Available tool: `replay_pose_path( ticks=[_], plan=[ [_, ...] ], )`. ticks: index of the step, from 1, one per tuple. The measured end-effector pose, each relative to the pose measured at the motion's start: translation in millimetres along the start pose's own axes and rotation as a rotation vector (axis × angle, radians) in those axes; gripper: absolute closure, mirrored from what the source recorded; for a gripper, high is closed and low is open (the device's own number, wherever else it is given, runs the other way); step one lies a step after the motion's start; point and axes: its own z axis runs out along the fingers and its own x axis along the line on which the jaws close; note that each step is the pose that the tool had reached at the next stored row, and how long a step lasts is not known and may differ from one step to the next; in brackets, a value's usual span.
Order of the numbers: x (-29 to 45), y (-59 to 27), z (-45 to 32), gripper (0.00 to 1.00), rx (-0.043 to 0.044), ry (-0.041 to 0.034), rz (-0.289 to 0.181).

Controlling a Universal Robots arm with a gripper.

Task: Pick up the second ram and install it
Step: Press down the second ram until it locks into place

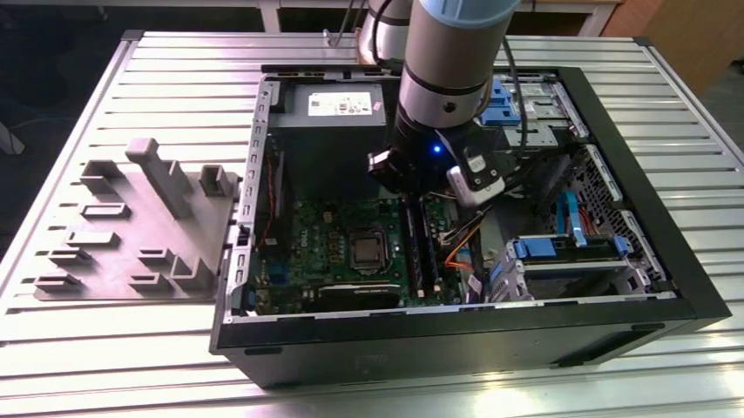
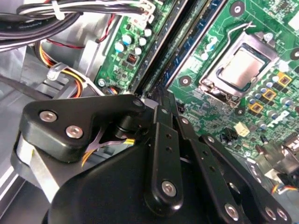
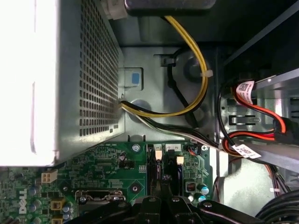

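Note:
My gripper (image 1: 409, 200) hangs inside the open computer case (image 1: 686, 287), over the far end of the memory slots on the green motherboard (image 1: 337, 222). Its black fingers look pressed together. In both wrist views the tips of the gripper (image 2: 164, 95) (image 3: 159, 181) meet the end of the second ram (image 1: 413, 248) (image 2: 180, 46), a long dark stick lying along the slot nearer the processor socket (image 2: 240, 65). I cannot tell whether the fingers pinch the stick or only rest on it. Another dark stick (image 1: 429, 254) sits in the slot beside it.
A grey moulded holder tray (image 1: 139, 226) stands on the slatted table at the exterior view's left. Bundled cables (image 3: 191, 88) and orange wires (image 1: 459, 252) run close to the gripper. The power supply (image 1: 337, 109) sits at the back and blue drive brackets (image 1: 570, 244) at the exterior view's right.

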Motion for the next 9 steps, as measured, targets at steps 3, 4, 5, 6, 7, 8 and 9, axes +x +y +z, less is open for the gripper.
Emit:
replay_pose_path(
  ticks=[3,4,5,6,7,8,9],
  plan=[
    [0.1,-0.1,0.8,0.90,0.0001,0.0001,0.000],
    [0.1,0.0,1.1,0.90,0.0000,0.0000,0.000],
    [0.0,-0.1,2.7,0.90,-0.0001,0.0000,0.000],
    [0.0,-0.3,3.9,0.90,0.0005,0.0002,0.000],
    [0.1,-0.3,4.1,0.90,0.0006,0.0002,0.000],
    [0.1,-0.3,4.2,0.90,0.0006,0.0002,0.000],
    [0.0,-0.3,4.2,0.90,0.0004,0.0001,0.000]
  ],
)
